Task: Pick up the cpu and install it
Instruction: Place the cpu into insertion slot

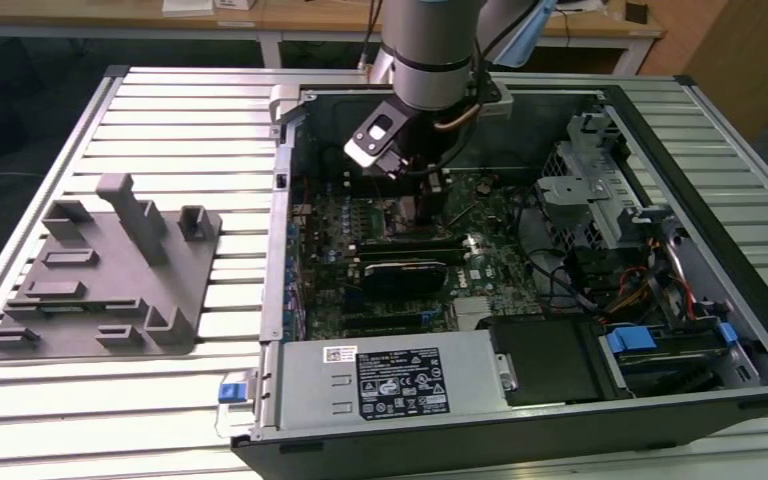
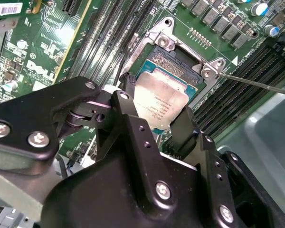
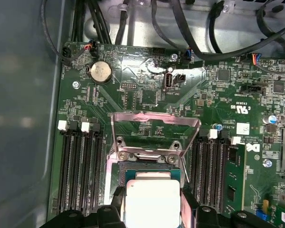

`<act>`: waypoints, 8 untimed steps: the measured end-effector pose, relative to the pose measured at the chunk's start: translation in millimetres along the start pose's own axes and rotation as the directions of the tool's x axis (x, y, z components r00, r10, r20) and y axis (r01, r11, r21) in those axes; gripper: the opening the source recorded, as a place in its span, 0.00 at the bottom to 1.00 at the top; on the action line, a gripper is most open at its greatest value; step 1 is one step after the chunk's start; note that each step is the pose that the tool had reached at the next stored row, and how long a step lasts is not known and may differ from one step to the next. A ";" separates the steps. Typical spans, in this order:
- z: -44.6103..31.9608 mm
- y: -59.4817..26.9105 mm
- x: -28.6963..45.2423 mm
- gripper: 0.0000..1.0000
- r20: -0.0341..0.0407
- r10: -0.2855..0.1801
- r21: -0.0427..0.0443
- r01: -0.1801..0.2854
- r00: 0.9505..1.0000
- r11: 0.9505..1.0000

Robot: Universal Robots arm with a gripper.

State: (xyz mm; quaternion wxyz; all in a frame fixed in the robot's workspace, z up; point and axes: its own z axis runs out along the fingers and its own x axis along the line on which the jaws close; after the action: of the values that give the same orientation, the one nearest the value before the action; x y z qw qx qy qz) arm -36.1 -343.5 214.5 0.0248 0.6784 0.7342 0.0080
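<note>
A grey plastic fixture block (image 1: 104, 290) lies on the slatted metal tabletop (image 1: 157, 110), at the exterior view's left of the open black computer case (image 1: 518, 440). Inside, the flat silver cpu (image 2: 159, 102) sits between the end effector's (image 3: 152, 195) fingers (image 3: 117, 202) over the metal-rimmed socket (image 2: 175, 59), memory slots (image 3: 80, 166) flanking it

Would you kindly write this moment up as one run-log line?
gripper: shut on cpu | cpu: at open socket, seating unclear | load plate: raised | site: motherboard, open computer case
</note>
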 end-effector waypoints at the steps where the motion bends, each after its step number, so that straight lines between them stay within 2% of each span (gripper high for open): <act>1: 1.0 0.0 0.0 0.54 0.000 0.000 0.000 0.000 1.000 1.000; 8: 6.0 -1.0 0.3 0.54 0.001 0.002 0.000 -0.002 1.000 1.000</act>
State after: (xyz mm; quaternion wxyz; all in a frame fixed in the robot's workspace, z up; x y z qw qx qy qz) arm -36.8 -343.4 208.5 0.0253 0.6791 0.7336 0.0075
